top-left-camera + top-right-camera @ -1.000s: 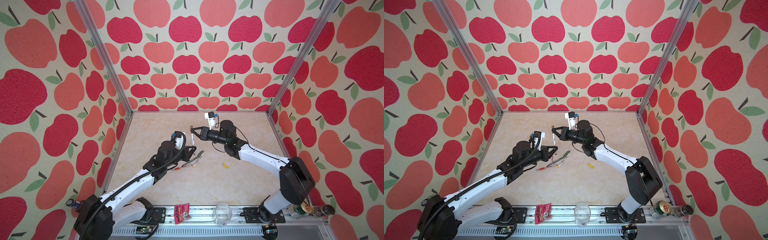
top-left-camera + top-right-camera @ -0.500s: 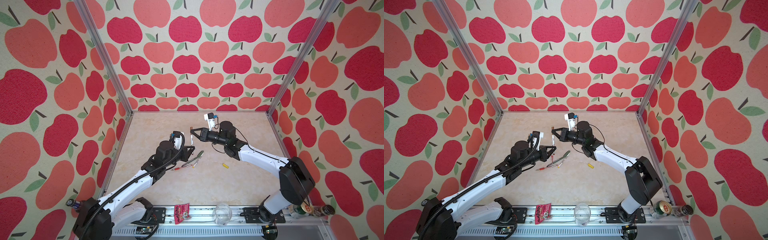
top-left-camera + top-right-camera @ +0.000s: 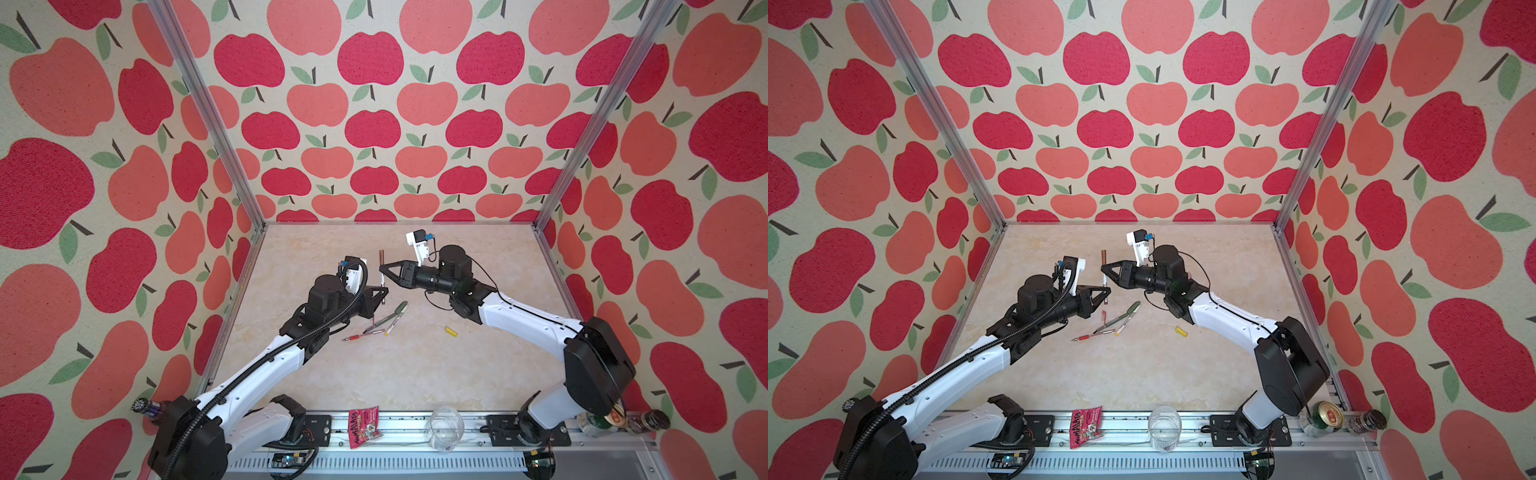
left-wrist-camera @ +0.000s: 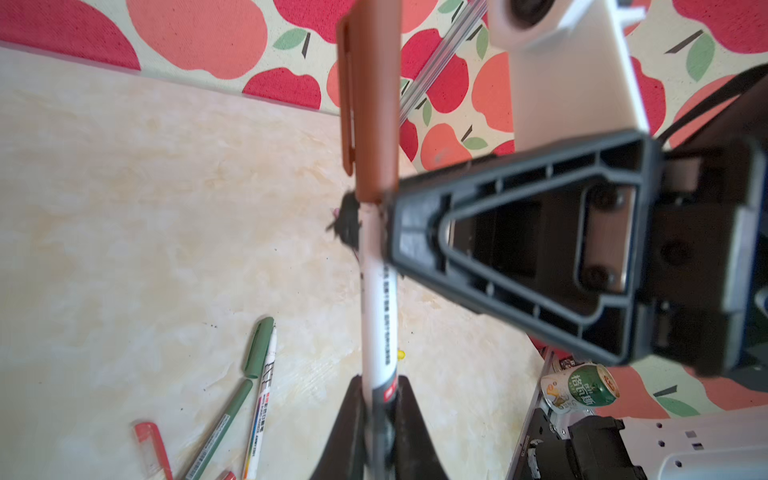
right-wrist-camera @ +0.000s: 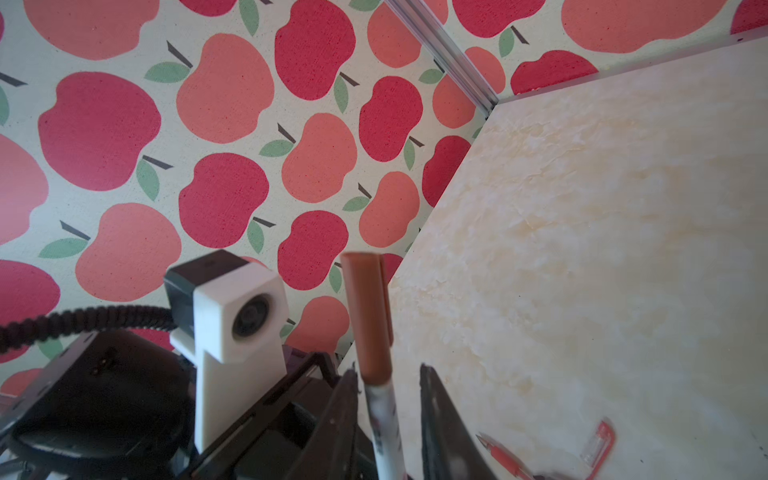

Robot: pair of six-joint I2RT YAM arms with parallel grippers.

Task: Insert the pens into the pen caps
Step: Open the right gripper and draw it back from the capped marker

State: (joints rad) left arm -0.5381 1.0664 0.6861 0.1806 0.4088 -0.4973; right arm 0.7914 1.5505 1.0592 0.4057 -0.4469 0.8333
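Loosened since a second ago, the black right gripper [image 5: 388,374] stands released around the upright white-barrelled pen [image 3: 382,280], stubby brown plastic cap [image 3: 381,255] fitted. The black left gripper [image 4: 379,390] clenches its lower barrel above the beige table [image 3: 415,374].

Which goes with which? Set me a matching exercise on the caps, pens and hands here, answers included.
1. brown cap
2. yellow cap
3. green pen
4. right hand

a. lies by itself on the table
b. open, either side of the white pen
c. sits on the white pen's top end
d. uncapped, lying among loose pens

Pairs: 1-c, 2-a, 3-d, 4-b
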